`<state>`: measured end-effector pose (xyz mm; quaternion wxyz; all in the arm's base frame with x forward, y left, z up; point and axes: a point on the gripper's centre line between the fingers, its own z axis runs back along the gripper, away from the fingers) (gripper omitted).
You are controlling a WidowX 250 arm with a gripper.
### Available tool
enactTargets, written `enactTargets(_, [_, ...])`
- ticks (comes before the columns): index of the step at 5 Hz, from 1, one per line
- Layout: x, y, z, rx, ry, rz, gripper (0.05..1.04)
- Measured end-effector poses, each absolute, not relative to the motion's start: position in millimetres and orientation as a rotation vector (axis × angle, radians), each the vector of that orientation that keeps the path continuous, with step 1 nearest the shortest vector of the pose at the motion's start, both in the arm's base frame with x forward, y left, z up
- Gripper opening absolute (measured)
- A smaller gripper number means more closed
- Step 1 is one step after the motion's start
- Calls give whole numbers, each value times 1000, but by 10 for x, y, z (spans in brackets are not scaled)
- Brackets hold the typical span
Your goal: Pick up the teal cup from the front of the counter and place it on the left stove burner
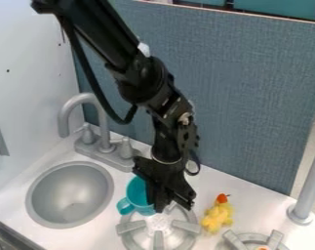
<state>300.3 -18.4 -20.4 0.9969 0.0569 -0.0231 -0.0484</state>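
The black gripper (172, 199) hangs low over the rear part of the left stove burner (158, 239), in the lower middle of the camera view. Directly at its left side is a teal cup (137, 193), with its handle toward the lower left. The gripper covers the cup's right side, so whether they touch is hidden. To the right of the gripper, a yellow plush-like toy (217, 216) with a red-orange top lies on the white counter.
A round grey sink (69, 195) is set in the counter at the left, with a grey faucet (83, 100) behind it. A second burner (254, 241) is at the lower right. A grey post (307, 188) stands at the right, and a blue-grey panel (257, 97) rises behind.
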Motion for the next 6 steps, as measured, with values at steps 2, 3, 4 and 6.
enactTargets(2, [3172,-209,-579,16,-14,-133,92])
enactTargets(3, [3210,-209,-609,8,-6,-138,92])
enactTargets(4, [3226,-155,-624,47,87,-106,111])
enactTargets(6, [3174,-88,-503,107,217,-19,597])
